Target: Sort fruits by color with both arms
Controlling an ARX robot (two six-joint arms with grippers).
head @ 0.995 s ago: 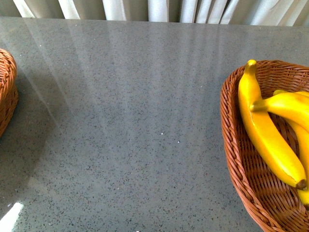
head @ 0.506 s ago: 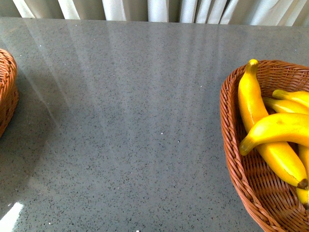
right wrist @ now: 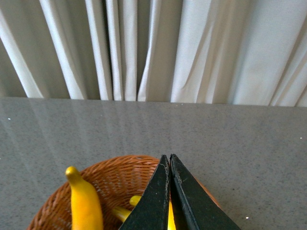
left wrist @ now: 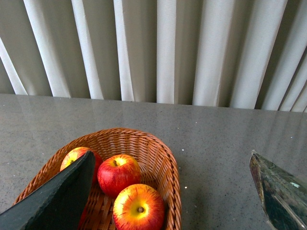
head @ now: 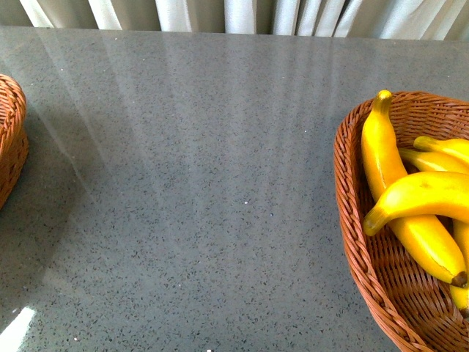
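Observation:
Several yellow bananas [head: 396, 198] lie in the wicker basket [head: 350, 242] at the right of the front view; one banana [head: 429, 192] lies across the long one. In the right wrist view my right gripper [right wrist: 169, 156] is shut and empty, above that basket [right wrist: 115, 175] and a banana [right wrist: 85, 203]. In the left wrist view my left gripper [left wrist: 171, 153] is open and empty, above a second basket [left wrist: 168, 163] holding three red apples [left wrist: 118, 173]. Neither arm shows in the front view.
The apple basket [head: 11, 139] shows only as a rim at the front view's left edge. A grey speckled tabletop [head: 220, 183] spans between the baskets. White curtains [left wrist: 163, 48] hang behind the table's far edge.
One banana in the right basket has dropped and turned to lie across the long banana, its tip pointing left. Nothing has moved in the last half second.

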